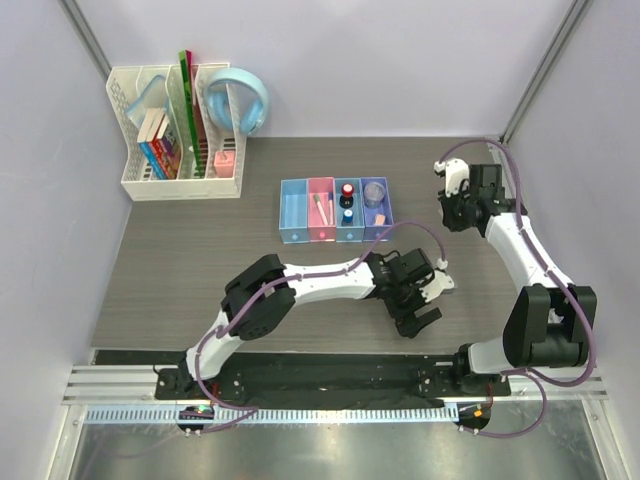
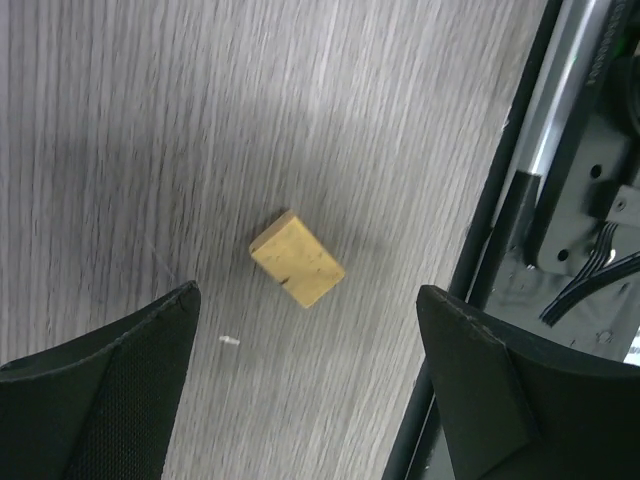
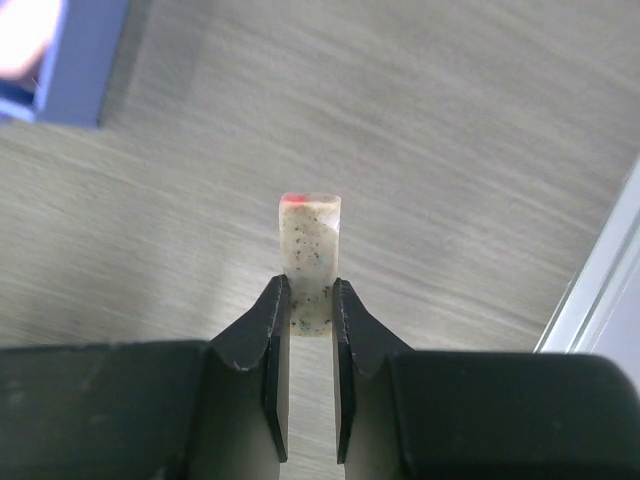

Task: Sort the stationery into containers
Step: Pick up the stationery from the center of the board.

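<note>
A tan eraser [image 2: 297, 258] lies on the grey wood table, just ahead of my left gripper [image 2: 305, 385], which is open and empty above it, a finger on either side. In the top view the left gripper [image 1: 424, 306] hovers near the table's front edge and hides that eraser. My right gripper [image 3: 311, 290] is shut on a white speckled eraser [image 3: 310, 245] with a red top edge, held above the table. In the top view the right gripper [image 1: 449, 213] is right of the containers [image 1: 335, 210], a row of blue, pink, blue and purple bins.
The pink bin [image 1: 321, 210] holds a pen, the second blue bin [image 1: 347, 208] small bottles, the purple bin [image 1: 376, 205] a pinkish eraser. A white mesh organizer [image 1: 180, 130] and headphones [image 1: 238, 103] stand at the back left. A black rail [image 2: 520, 200] borders the table edge beside the tan eraser.
</note>
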Available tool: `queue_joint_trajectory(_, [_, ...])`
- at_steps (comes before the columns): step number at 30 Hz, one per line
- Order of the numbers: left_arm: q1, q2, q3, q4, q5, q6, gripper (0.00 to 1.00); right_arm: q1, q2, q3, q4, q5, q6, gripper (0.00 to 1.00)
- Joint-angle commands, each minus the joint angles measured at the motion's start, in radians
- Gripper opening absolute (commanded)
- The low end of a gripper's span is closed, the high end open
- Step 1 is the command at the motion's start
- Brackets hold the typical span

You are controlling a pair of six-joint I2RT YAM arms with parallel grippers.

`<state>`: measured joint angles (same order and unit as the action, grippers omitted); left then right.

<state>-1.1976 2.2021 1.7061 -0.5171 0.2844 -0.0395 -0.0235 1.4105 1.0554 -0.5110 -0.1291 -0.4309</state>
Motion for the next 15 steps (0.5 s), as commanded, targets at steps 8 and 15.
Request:
queue_joint_trajectory(8, [-0.023, 0.067, 0.087, -0.012, -0.047, -0.025, 0.86, -0.001, -0.073, 0.149, 0.035, -0.061, 0.055, 0.01])
queue_joint_trajectory(15, [-0.034, 0.114, 0.087, -0.012, -0.119, -0.028, 0.62, 0.003, -0.113, 0.216, 0.019, -0.165, 0.089, 0.01])
